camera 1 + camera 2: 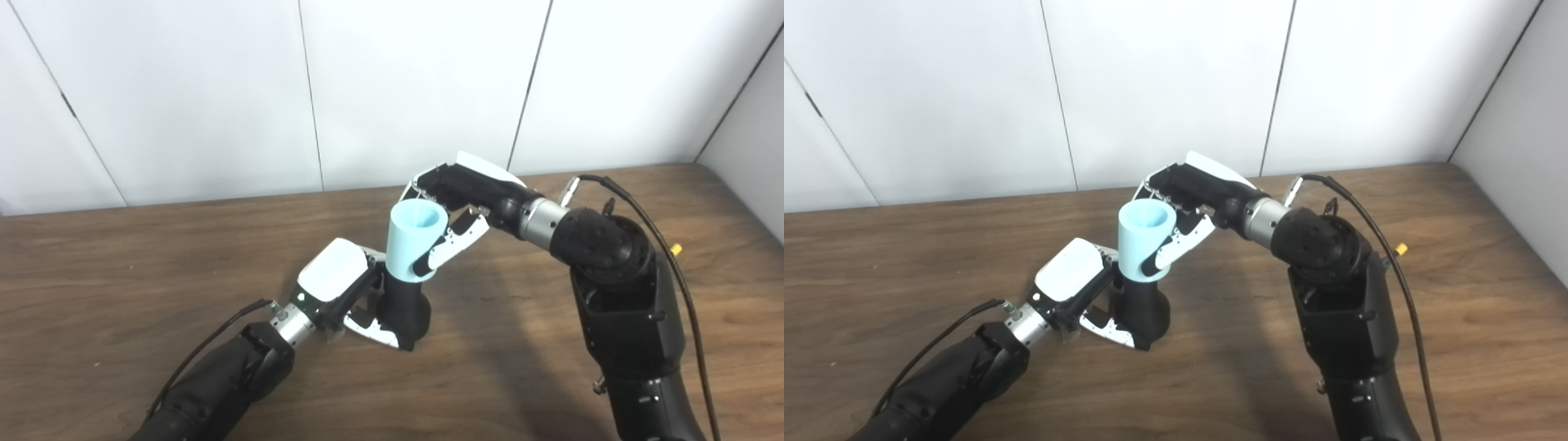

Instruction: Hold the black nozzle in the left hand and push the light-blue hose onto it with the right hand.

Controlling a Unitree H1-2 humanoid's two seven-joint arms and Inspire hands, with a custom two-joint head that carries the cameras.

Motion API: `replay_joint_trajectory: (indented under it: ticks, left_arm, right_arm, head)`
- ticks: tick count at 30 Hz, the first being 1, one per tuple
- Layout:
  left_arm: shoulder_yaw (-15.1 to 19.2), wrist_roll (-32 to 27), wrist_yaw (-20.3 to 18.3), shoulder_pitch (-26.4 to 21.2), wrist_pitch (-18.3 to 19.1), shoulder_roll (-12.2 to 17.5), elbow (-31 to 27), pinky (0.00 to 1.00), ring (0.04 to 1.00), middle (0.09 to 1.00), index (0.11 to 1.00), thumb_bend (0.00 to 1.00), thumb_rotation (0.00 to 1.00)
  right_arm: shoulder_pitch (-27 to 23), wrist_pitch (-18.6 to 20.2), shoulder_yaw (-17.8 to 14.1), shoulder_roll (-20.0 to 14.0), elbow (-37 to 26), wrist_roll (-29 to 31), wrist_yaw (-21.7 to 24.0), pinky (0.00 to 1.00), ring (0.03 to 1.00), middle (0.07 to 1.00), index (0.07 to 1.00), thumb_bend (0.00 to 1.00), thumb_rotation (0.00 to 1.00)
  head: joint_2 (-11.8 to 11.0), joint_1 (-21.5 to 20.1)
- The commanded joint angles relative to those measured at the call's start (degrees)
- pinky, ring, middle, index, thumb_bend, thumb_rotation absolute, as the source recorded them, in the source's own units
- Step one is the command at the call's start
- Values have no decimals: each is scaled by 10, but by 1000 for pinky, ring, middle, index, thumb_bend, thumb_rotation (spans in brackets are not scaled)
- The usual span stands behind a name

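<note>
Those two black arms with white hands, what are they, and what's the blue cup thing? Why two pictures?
They are a robot's arms. Both pictures come from two cameras on its head, side by side, so they show the same brown wooden table. The left hand grips a black plastic nozzle standing on the table. The right hand holds a light-blue tube-shaped hose sitting on the nozzle's top. It is a tube, open at the top, not a cup.

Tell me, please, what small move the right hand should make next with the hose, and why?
Probably a short, straight push downward. The light-blue hose already stands upright on top of the black nozzle, held by the right hand, while the left hand grips the nozzle on the table. How deep it is seated cannot be seen.
</note>
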Motion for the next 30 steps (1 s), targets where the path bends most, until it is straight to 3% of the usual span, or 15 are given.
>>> replay_joint_trajectory:
  ticks: [1, 18, 30]
  left_arm:
    - [-47, 39, -69, 121, 25, 1, 55, 323, 383, 430, 520, 499, 0]
    - [-46, 39, -81, 125, 28, -4, 47, 326, 390, 433, 522, 500, 0]
    - [-42, 38, -82, 128, 29, -6, 46, 317, 391, 427, 522, 499, 0]
  right_arm:
    - [-14, -3, 14, -17, -17, 23, -14, 311, 399, 475, 533, 516, 0]
    - [-38, -7, 65, -25, 10, 49, -100, 354, 426, 483, 491, 521, 0]
    - [-49, -19, 102, -51, 25, 53, -122, 332, 416, 483, 510, 519, 0]
  head:
    - [3, 0]
    - [13, 5]
    - [17, 7]
